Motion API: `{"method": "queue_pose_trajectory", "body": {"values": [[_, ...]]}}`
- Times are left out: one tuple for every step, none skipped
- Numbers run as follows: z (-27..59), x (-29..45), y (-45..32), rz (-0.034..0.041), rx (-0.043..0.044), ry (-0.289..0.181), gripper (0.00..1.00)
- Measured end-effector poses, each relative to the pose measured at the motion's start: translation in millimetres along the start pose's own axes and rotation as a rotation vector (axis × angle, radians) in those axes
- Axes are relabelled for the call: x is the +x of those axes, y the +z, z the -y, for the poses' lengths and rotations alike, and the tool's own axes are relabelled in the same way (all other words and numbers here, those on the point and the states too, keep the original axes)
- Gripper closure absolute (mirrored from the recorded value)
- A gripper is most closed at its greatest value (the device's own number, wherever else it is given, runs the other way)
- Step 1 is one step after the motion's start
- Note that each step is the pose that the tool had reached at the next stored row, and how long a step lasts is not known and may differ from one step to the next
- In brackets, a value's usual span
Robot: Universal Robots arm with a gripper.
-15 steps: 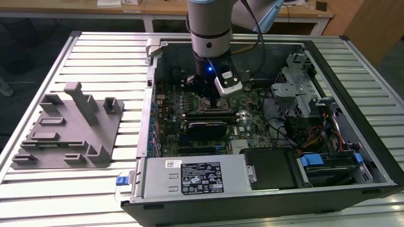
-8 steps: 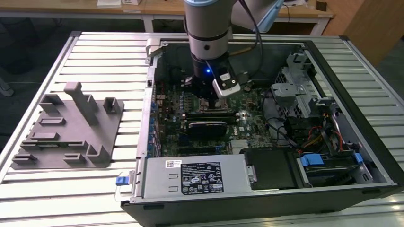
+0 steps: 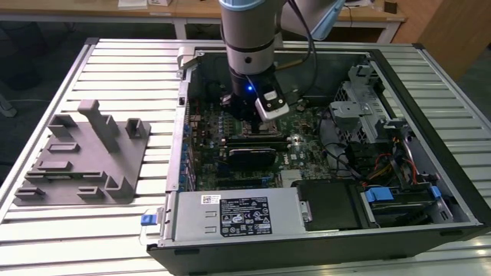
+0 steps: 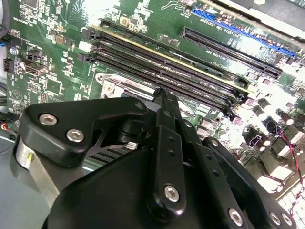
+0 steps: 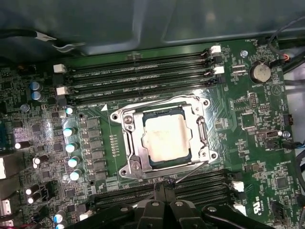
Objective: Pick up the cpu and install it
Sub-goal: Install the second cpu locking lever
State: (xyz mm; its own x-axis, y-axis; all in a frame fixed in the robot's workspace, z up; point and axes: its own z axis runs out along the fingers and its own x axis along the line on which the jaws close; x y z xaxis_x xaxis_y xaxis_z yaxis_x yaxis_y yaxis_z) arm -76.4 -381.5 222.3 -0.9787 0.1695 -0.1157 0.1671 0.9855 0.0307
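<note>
In the exterior view the gripper (image 3: 257, 118) hangs inside the open computer case (image 3: 429, 115) over the green motherboard (image 3: 307, 161), at about twelve o'clock of the grey power supply (image 3: 238, 215). In the second wrist view its matte black linkage sits above the memory slots (image 4: 190, 76); the jaws are shut. In the first wrist view the cpu (image 5: 166, 141), flat with a pale metal lid, lies seated in the steel socket frame (image 5: 131, 160), so placement looks done.

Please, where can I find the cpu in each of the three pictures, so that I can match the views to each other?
Exterior view: hidden behind the gripper, which hangs over the motherboard's middle.
First wrist view: the cpu lies in the metal socket frame, at the picture's centre.
Second wrist view: not in it; the gripper body covers that area.
Shared landmark: the black memory slots beside the socket.
</note>
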Motion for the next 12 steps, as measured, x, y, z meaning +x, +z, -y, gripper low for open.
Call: {"method": "queue_pose_trajectory", "body": {"values": [[0.2,0.4,0.3,-0.0001,-0.001,-0.001,0.89],[0.4,0.7,0.6,-0.0003,-0.0018,-0.002,0.89],[0.6,0.9,0.9,-0.0004,-0.0024,-0.003,0.89],[0.6,0.9,0.9,-0.0005,-0.0024,-0.004,0.89],[0.6,1.0,0.9,-0.0006,-0.0023,-0.005,0.89],[0.6,1.0,0.9,-0.0006,-0.0024,-0.005,0.89],[0.6,1.0,0.9,-0.0006,-0.0024,-0.005,0.89],[0.6,1.0,1.0,-0.0005,-0.0025,-0.005,0.89],[0.6,1.0,0.9,-0.0005,-0.0024,-0.005,0.89],[0.6,1.0,1.0,-0.0008,-0.0024,-0.005,0.89],[0.7,1.0,1.1,-0.0027,-0.0024,-0.005,0.89],[0.7,1.1,1.5,-0.0056,-0.0026,-0.005,0.89]]}}
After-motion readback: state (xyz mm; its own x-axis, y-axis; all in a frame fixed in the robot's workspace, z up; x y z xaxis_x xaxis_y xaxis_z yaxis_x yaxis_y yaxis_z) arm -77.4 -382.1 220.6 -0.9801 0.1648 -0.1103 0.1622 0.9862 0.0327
